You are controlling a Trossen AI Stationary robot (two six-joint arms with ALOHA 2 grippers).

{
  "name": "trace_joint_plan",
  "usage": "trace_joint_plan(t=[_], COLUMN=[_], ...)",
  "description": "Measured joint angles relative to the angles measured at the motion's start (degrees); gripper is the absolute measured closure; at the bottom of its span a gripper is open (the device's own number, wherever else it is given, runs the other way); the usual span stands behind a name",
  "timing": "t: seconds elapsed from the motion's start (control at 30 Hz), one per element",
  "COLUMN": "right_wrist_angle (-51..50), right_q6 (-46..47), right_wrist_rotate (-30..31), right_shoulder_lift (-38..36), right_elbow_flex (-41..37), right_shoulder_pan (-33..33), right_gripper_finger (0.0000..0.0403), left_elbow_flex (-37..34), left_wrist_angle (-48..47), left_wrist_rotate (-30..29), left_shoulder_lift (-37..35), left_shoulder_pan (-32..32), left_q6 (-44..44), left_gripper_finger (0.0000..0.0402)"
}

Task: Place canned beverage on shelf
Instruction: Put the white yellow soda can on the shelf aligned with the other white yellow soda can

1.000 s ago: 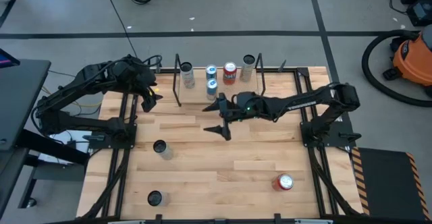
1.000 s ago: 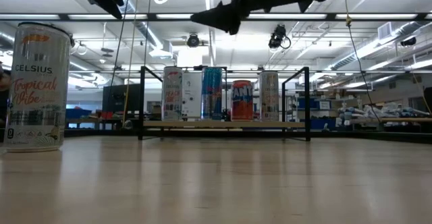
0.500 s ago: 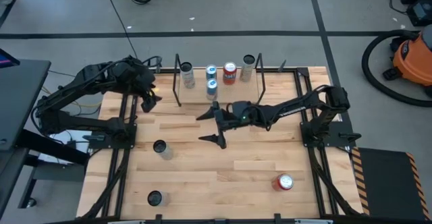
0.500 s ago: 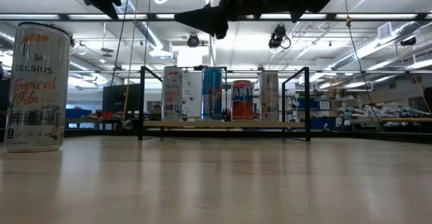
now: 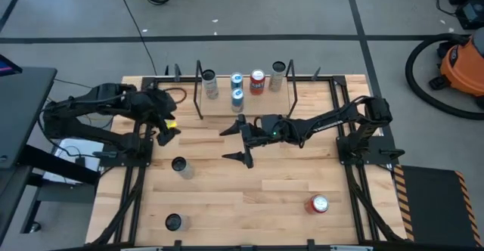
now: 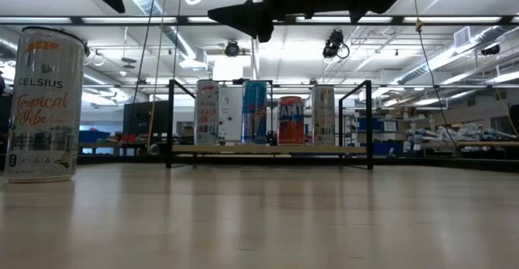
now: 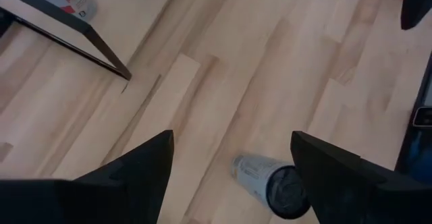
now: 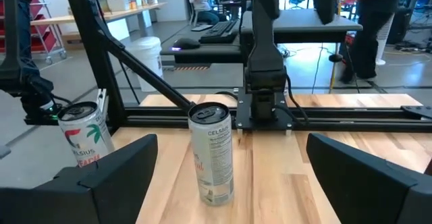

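Pale plank tabletop (image 5: 227, 198) from above: black-framed wooden shelf (image 5: 246, 103) held cylindrical cans at the far edge; right pincer (image 5: 236, 141) spread wide. Low view: tall can (image 6: 45, 103) upright. Left pincer (image 7: 229, 160) spread above another can (image 7: 270, 183).

you're looking at two matte black arms built of slim links and bulkier rounded joint housings, each bolted to a black frame base. the right arm (image 5: 333, 119) shows a small green light near its wrist. the left arm (image 5: 98, 107) carries a yellow patch by its end effector (image 5: 165, 128). both end in flat, pointed black fingers (image 7: 128, 177).
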Motion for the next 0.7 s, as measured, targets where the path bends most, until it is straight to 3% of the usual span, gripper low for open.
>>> trace_joint_plan(t=[0.7], right_wrist_angle=[-0.9], right_q6=[1.7], right_wrist_rotate=[0.0], right_shoulder_lift=[-0.1], right_elbow_flex=[0.0], right_shoulder_pan=[0.0], right_gripper_finger=[0.0014], left_elbow_flex=[0.0], left_wrist_angle=[-2.9], left_wrist_rotate=[-4.4], left_shoulder_lift=[9.5], left_shoulder_pan=[-21.1], left_q6=[-17.2], left_gripper_finger=[0.0102])
